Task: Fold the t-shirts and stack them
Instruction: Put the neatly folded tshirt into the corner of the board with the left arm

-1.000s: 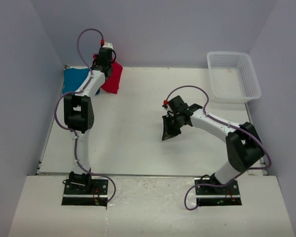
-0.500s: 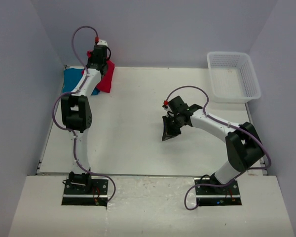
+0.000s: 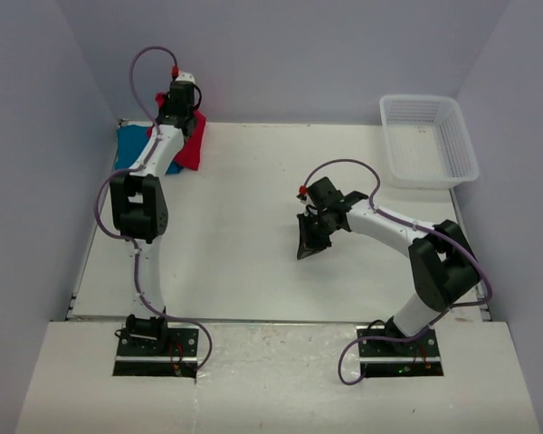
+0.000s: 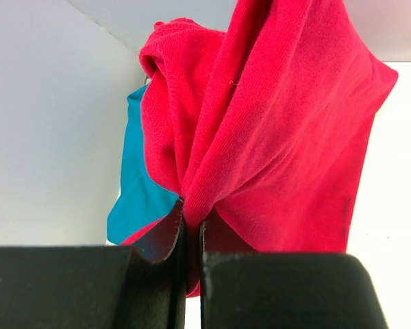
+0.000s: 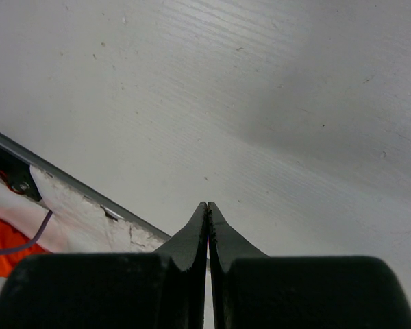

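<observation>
My left gripper [image 3: 179, 113] is at the far left corner, shut on the bright red t-shirt [image 3: 190, 149], which hangs bunched from it. In the left wrist view the red t-shirt [image 4: 274, 130] fills the middle of the frame, pinched between my fingertips [image 4: 192, 219]. The teal-blue t-shirt [image 3: 136, 145] lies on the table under and to the left of the red one, and shows as a patch behind it [image 4: 140, 192]. My right gripper [image 3: 309, 240] is shut and empty, low over the middle of the table, its closed tips [image 5: 207, 212] over bare white surface.
A white plastic mesh basket [image 3: 428, 140] stands at the far right corner. The purple back wall and left wall stand close to my left gripper. The table's near edge [image 5: 75, 185] shows in the right wrist view.
My left gripper has carried the red t-shirt left and toward the back, over the teal-blue one. The right arm has barely moved.
</observation>
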Motion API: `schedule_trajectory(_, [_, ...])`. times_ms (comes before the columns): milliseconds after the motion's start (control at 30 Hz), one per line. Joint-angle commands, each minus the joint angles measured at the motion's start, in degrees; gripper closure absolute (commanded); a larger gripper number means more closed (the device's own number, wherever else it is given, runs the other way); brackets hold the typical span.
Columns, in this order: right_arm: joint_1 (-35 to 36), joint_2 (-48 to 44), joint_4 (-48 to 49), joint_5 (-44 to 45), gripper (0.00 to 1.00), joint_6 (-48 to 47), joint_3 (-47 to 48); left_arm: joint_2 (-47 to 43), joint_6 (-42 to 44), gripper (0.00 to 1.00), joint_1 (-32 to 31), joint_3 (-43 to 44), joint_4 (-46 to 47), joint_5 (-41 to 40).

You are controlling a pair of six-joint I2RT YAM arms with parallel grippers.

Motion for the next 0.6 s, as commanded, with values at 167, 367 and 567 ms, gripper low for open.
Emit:
schedule_trajectory(167, [0.24,0.81,1.14,-0.38,1.00,-0.79,-0.48,-7.78,1.42,1.00,0.83,1.01,2.81,-2.84])
schedule_trajectory(367, [0.32,0.81,0.97,-0.29,1.00,-0.87,-0.13,-8.84,1.51,1.00,0.92,-1.01,3.69,-3.55])
schedule_trajectory(567, [0.24,0.81,0.79,-0.29,1.00,-1.05,0.05,-9.01,2.03,1.00,1.01,-1.37,4.13,-4.08])
